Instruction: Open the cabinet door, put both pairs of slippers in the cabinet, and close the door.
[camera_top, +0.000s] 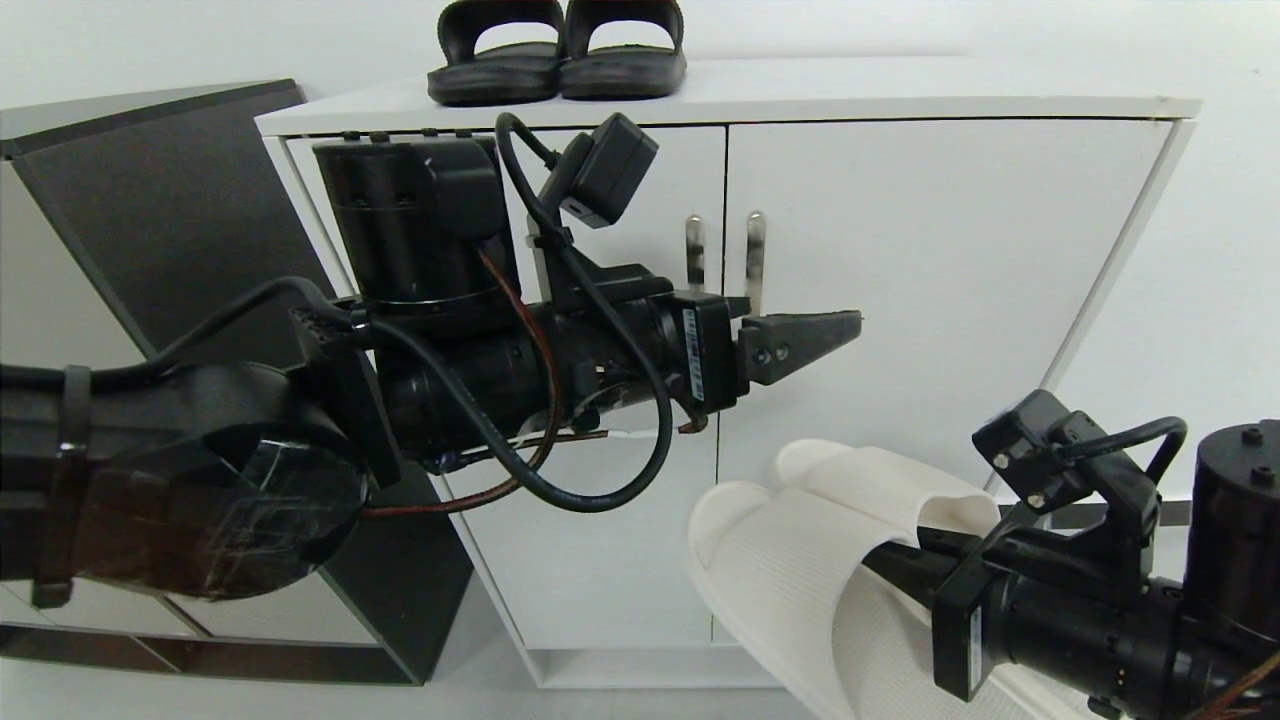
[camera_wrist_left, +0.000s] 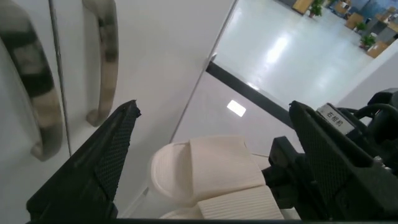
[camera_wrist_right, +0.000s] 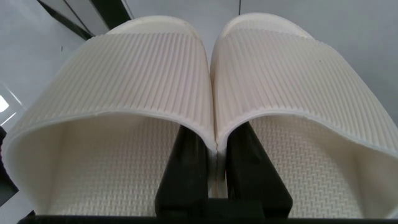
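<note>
At the cabinet (camera_top: 950, 250) front, the head view shows both doors shut, the black slippers (camera_top: 558, 62) on top, and the left gripper (camera_top: 845, 325) held level just beside the two handles (camera_top: 754, 255). Its own wrist view alone shows the fingers spread apart. Lower right, the right gripper (camera_wrist_right: 214, 152) is clamped on the white slippers (camera_top: 800, 570), pinching their touching inner sides, toes towards the cabinet.

My left arm lies sideways and my left gripper (camera_wrist_left: 216, 111) is spread wide. My right gripper (camera_wrist_right: 216, 149) sits lower, pinched tight on the white slippers (camera_top: 800, 565).
</note>
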